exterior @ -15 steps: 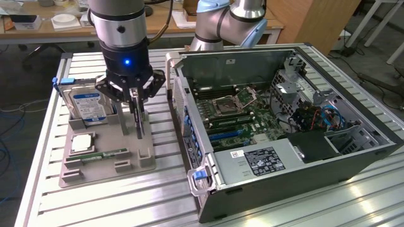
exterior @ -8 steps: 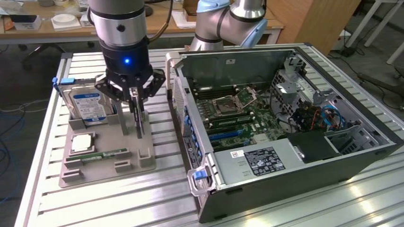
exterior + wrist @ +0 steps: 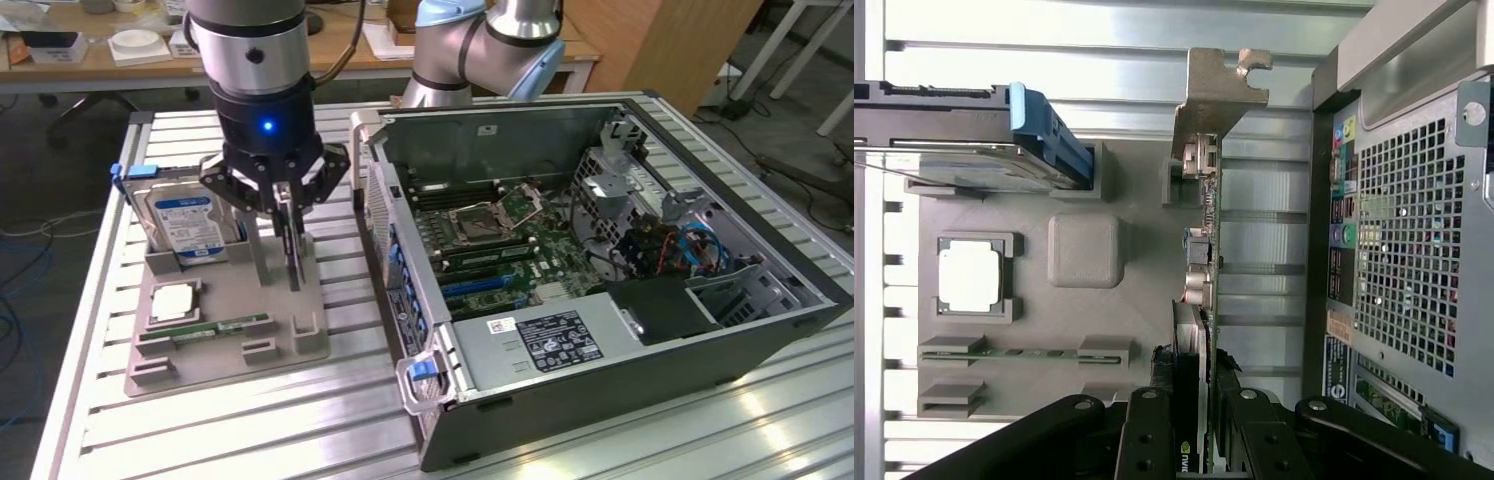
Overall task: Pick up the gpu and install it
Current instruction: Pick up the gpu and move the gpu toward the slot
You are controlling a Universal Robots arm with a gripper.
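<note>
gpu (image 3: 295, 262): upright on edge in grey holder (image 3: 214, 360), its 1 o'clock corner, exterior view.
gripper (image 3: 283, 210): closed narrowly on the gpu's upper edge.
progress: gripped, not lifted; installing in computer case (image 3: 641, 370) at 3 o'clock remains.

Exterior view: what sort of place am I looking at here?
Probably a robotics lab: an open computer case lies on a slatted metal table, the gripper grips the gpu standing in a grey parts holder, and cluttered desks stand behind.
</note>
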